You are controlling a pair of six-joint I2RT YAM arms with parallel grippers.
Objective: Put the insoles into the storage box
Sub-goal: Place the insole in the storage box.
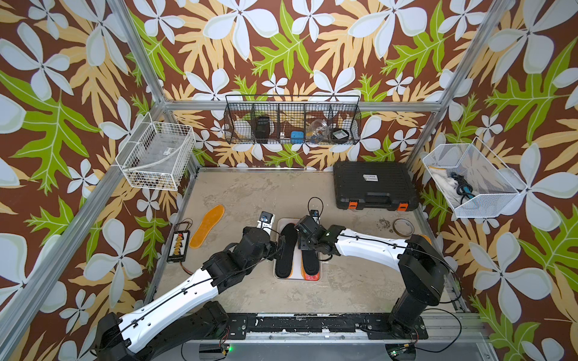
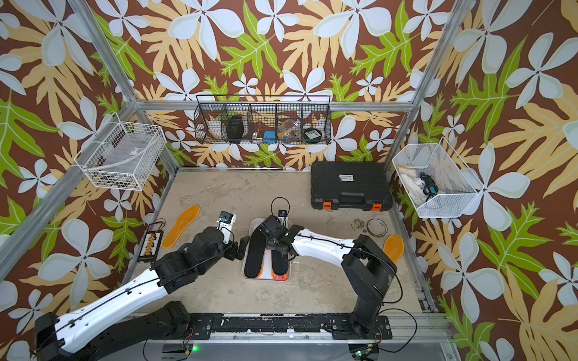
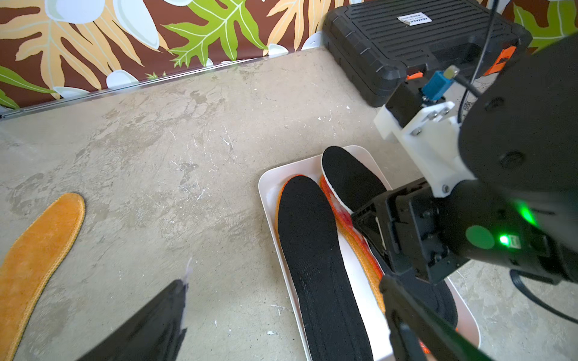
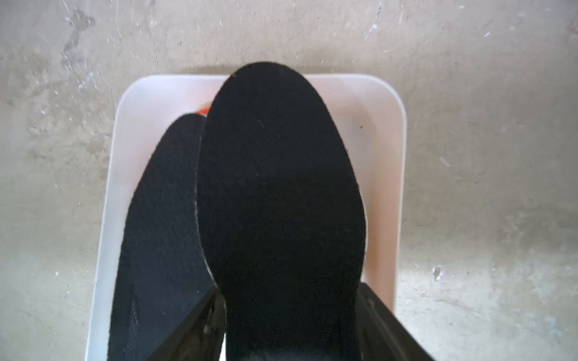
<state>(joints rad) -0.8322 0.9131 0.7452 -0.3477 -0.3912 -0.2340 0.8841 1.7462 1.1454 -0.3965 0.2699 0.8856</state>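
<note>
The storage box (image 1: 282, 222) (image 2: 255, 222), a shallow white tray, sits mid-table. One black insole (image 1: 286, 253) (image 3: 312, 250) lies along its left side, over an orange-rimmed one. My right gripper (image 1: 305, 247) (image 4: 289, 290) is shut across the width of a second black insole (image 4: 281, 187) (image 3: 350, 178), over the box's right side above a red-white patterned insole (image 3: 344, 215). My left gripper (image 1: 276, 248) (image 3: 283, 290) stands open at the box's left rim, holding nothing. One fuzzy orange insole (image 1: 208, 226) lies on the table at the left. Another (image 2: 393, 248) lies at the right, behind the right arm.
A black case with orange latches (image 1: 373, 184) stands at the back right, a tape ring (image 1: 403, 227) in front of it. A small bead board (image 1: 178, 247) lies at the left edge. White wire baskets (image 1: 154, 156) (image 1: 472, 181) and a black one (image 1: 292, 120) hang on the walls.
</note>
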